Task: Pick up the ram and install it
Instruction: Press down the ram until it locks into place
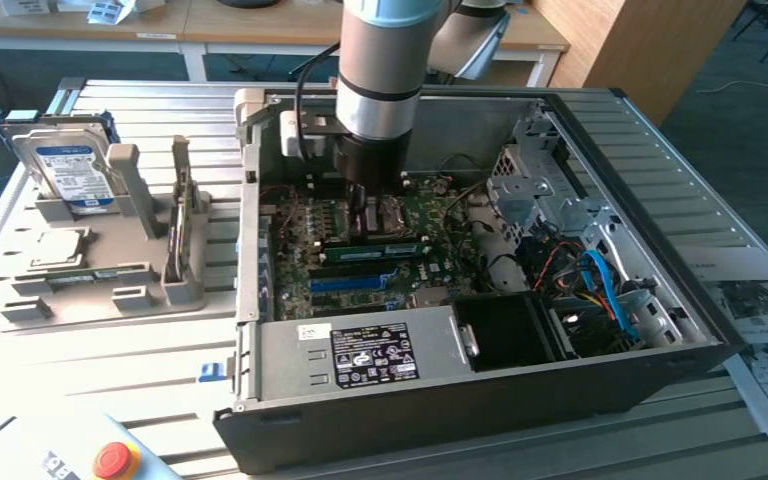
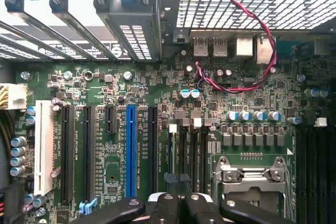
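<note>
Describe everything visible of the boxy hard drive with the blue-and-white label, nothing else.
The boxy silver metal hard drive stands upright on its edge at the exterior view's left, its blue-and-white printed label facing the camera. Its casing looks like bare metal with a darker rim. It sits in a slot of the grey plastic holder tray, with a grey post against its right side. It stands apart from the open black computer case.
</note>
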`<state>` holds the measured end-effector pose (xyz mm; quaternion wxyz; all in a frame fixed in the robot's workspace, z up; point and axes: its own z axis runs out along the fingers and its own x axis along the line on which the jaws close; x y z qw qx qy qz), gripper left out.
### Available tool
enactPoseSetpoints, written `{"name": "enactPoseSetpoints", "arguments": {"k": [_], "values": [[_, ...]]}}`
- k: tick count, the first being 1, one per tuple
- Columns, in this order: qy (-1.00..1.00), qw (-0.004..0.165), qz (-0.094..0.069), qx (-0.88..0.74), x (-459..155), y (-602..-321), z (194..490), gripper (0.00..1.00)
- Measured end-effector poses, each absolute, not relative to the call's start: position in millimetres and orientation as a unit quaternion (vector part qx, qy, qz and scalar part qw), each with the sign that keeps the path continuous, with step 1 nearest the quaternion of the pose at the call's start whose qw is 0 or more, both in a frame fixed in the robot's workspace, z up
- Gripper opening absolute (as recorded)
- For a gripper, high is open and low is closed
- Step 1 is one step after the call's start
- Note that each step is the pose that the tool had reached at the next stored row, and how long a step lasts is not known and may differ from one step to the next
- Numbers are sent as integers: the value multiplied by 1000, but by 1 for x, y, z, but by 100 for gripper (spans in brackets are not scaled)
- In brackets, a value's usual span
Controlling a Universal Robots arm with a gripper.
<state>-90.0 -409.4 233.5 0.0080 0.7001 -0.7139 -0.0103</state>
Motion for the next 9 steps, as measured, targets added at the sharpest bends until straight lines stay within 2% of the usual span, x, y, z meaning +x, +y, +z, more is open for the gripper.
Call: {"name": "enactPoseSetpoints", "arguments": {"k": [9], "values": [[-714, 7, -10, 700, -92, -409, 236, 10]]}}
